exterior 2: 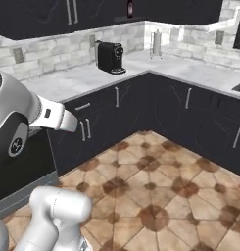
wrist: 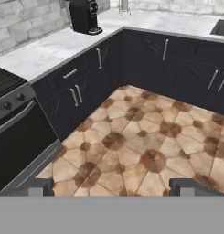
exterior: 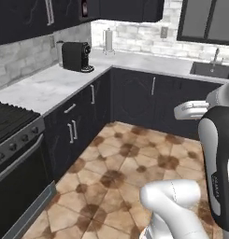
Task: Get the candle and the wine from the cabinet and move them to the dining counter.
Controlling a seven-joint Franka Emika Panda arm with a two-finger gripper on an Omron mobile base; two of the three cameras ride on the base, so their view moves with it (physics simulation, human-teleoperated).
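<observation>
Wine (exterior: 84, 8): dark bottle with reddish label, standing in the cabinet (exterior: 22, 18) opening; pincer (wrist: 111, 185) spread wide, empty, well apart, aimed at the floor (wrist: 145, 146).

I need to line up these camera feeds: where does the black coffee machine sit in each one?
Left base view: coffee machine upper left, on the marble worktop by the brick wall.
Right base view: coffee machine upper centre, same worktop.
Hand view: coffee machine at the top edge, left of centre.
Shared landmark: paper towel holder behind it.

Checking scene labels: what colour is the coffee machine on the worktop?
Black, with a glossy finish: the coffee machine shows best in the right base view.
</observation>
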